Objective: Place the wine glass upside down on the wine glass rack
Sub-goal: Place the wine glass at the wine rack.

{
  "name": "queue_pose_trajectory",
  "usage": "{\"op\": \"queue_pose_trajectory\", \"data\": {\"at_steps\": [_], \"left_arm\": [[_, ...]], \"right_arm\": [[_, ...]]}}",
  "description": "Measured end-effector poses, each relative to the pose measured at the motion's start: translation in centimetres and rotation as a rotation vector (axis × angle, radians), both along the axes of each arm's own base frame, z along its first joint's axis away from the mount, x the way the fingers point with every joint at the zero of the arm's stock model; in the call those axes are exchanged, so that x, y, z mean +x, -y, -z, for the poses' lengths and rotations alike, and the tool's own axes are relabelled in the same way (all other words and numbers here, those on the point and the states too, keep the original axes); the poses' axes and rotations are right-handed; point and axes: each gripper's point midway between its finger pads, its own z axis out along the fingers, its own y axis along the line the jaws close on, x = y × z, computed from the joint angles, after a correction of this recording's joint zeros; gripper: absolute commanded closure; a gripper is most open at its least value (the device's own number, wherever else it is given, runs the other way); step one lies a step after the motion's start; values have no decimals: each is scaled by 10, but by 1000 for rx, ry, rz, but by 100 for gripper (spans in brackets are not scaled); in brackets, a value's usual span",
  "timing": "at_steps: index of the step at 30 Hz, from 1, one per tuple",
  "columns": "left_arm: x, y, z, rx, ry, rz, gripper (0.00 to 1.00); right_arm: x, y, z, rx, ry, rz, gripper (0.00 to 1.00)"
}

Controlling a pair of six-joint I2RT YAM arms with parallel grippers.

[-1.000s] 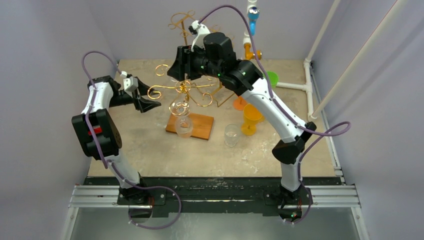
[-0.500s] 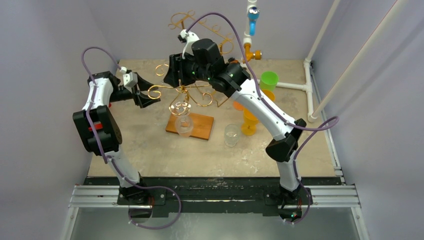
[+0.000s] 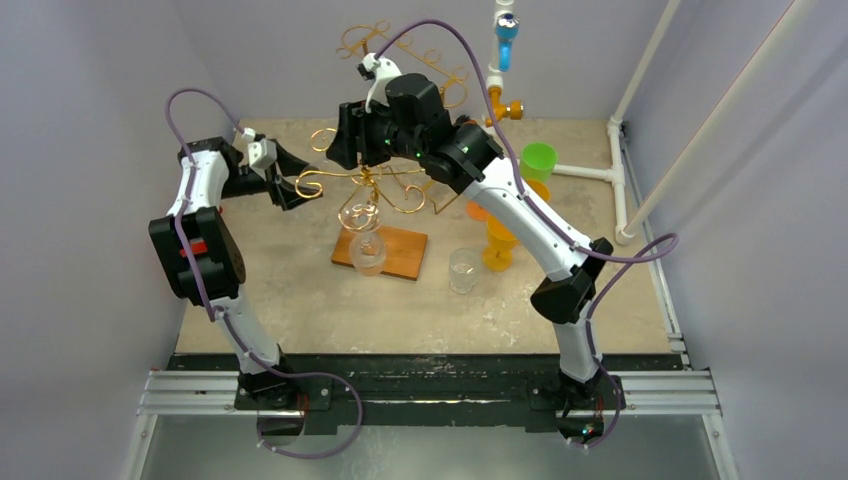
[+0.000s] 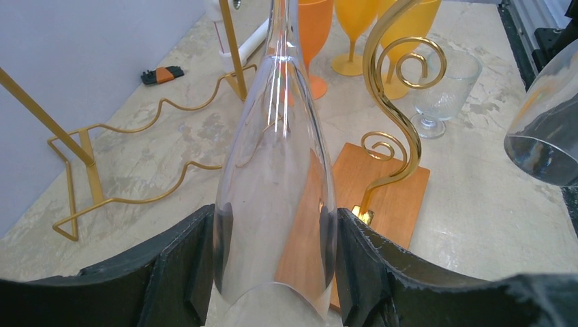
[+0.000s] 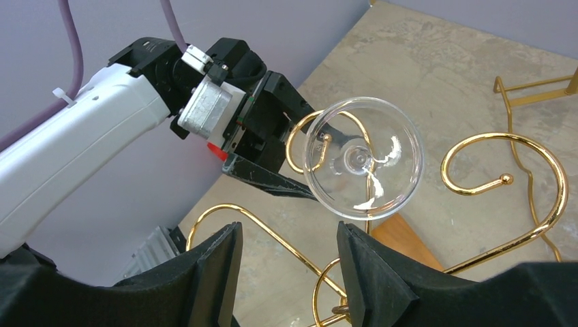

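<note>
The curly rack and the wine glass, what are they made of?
The rack looks like bent metal wire with a shiny gold finish: thin, smooth scrolls with bright glints. Its base seems varnished wood, orange-brown. The wine glass appears clear glass, see-through with reflections; clear plastic could look alike.

Bright, even light, glare on wine glass (image 4: 272, 204)

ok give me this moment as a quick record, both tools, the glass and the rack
left tool: shut on the bowl of the wine glass
right tool: open, empty, over the rack
wine glass: in the air beside the rack, not hung yet
rack: gold wire scrolls on a wooden base
second glass: at the rack, over the wooden base
</note>
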Motion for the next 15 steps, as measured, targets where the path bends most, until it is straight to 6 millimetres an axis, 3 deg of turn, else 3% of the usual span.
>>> {"op": "queue_pose_trajectory", "data": {"at_steps": [15], "left_arm": [[17,-18,-12,12,41,-34,100]], "right_arm": [[10,4,-4,13,14,36,37]]}}
